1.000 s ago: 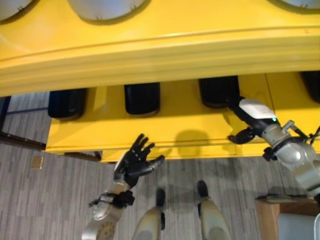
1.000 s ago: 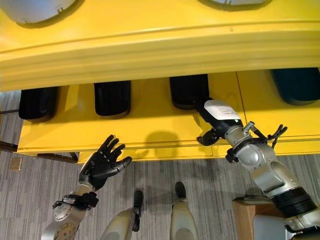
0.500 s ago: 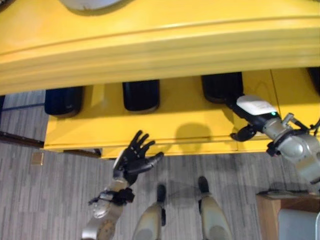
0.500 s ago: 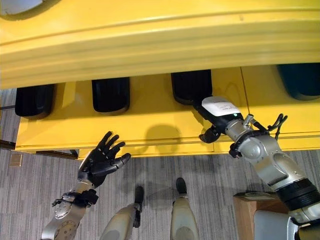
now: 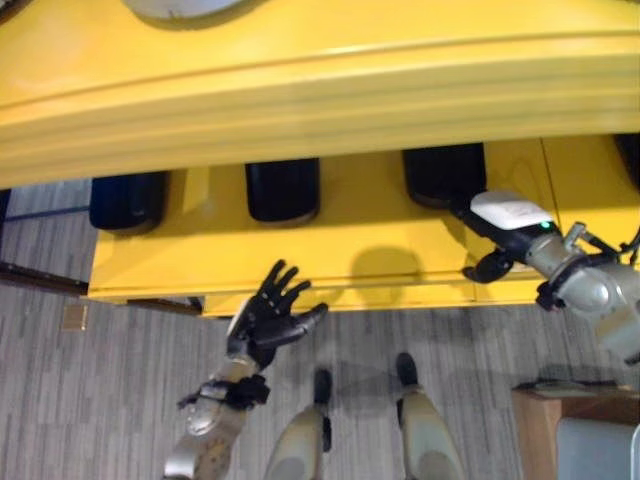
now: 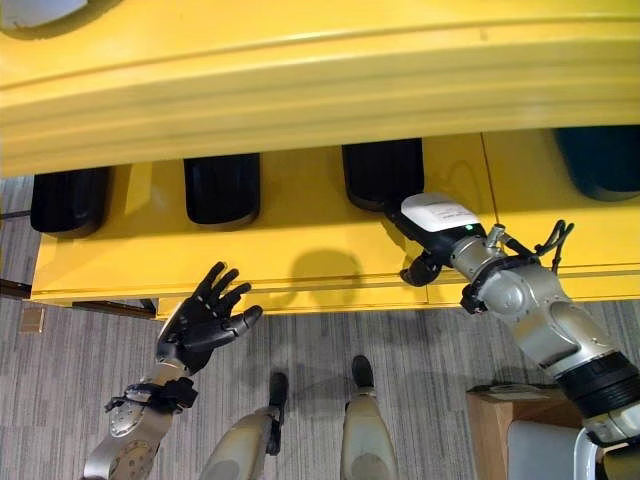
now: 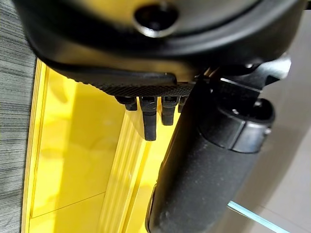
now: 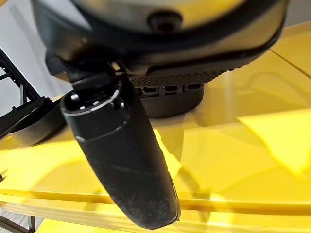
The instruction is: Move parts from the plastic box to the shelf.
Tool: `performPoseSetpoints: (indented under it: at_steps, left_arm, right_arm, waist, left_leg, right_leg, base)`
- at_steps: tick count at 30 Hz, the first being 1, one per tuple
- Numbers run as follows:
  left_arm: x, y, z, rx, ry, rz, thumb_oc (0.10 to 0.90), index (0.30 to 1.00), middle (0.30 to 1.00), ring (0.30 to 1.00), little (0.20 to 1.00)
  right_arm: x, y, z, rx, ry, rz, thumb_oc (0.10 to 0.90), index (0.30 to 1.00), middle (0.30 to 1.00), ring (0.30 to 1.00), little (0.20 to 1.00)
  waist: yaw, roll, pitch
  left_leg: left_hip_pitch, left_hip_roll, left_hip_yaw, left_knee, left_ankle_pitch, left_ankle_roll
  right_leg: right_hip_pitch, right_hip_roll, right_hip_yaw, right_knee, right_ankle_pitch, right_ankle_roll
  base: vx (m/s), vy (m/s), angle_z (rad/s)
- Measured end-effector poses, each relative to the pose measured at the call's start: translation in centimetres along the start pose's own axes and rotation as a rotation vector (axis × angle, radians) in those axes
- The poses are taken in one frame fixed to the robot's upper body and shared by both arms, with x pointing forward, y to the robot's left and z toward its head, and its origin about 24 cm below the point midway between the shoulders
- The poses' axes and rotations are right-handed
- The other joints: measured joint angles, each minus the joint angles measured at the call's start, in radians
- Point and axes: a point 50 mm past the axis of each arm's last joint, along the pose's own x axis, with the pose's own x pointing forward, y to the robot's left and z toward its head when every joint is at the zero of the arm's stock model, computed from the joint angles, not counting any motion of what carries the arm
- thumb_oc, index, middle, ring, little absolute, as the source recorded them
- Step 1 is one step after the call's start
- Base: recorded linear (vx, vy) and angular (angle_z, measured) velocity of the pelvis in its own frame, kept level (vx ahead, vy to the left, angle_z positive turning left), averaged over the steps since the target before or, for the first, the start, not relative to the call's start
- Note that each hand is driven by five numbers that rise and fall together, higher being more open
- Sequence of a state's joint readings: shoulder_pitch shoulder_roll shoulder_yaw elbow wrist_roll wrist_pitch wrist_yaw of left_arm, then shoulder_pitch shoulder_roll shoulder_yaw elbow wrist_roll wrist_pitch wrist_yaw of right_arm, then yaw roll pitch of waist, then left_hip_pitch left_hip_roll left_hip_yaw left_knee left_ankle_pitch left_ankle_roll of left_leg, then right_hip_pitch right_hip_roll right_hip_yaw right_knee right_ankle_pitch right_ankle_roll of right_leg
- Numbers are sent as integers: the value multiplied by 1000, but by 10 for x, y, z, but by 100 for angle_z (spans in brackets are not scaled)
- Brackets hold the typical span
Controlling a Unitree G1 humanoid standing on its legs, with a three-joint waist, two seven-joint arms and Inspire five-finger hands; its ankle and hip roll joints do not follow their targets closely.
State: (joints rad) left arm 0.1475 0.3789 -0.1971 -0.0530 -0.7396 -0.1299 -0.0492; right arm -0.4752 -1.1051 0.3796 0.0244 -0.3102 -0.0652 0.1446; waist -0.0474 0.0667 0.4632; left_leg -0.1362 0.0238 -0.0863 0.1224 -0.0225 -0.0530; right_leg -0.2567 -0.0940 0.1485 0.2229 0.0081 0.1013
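Observation:
Three black parts [image 5: 128, 203] [image 5: 283, 192] [image 5: 443, 175] lie in a row at the back of the yellow shelf's lower board [image 5: 330, 270]. My right hand [image 5: 505, 225] reaches over the board's front. Its fingers lie straight against the near end of the rightmost black part [image 8: 172, 104], and its thumb [image 8: 121, 155] sticks out free above the board. In front of the shelf's edge my left hand [image 5: 268, 318] hovers open over the floor, fingers [image 7: 150, 121] spread and holding nothing.
The shelf's upper board [image 5: 300, 90] overhangs the parts, with a pale round thing [image 5: 180, 8] on top. Another dark part [image 6: 600, 160] lies further right on the lower board. A wooden box [image 5: 540, 420] and a grey container [image 5: 595, 450] stand on the floor at the lower right.
The camera shifted slightly. My right hand has stayed against the rightmost black part. The left hand has stayed put.

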Motion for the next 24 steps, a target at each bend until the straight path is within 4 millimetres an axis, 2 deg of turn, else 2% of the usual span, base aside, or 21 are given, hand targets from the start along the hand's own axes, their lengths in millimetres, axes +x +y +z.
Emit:
performPoseSetpoints:
  at_steps: [24]
  left_arm:
    - [1,-1,0,0,-1,-3,900,1000,1000,1000,1000]
  right_arm:
    - [-2,-3,3,-8,-12,45,900,1000,1000,1000,1000]
  waist:
    - [-2,0,0]
  left_leg:
    - [0,-4,9,3,-1,2]
  right_leg:
    - [-5,-1,12,5,0,0]
  base:
    - [0,0,0]
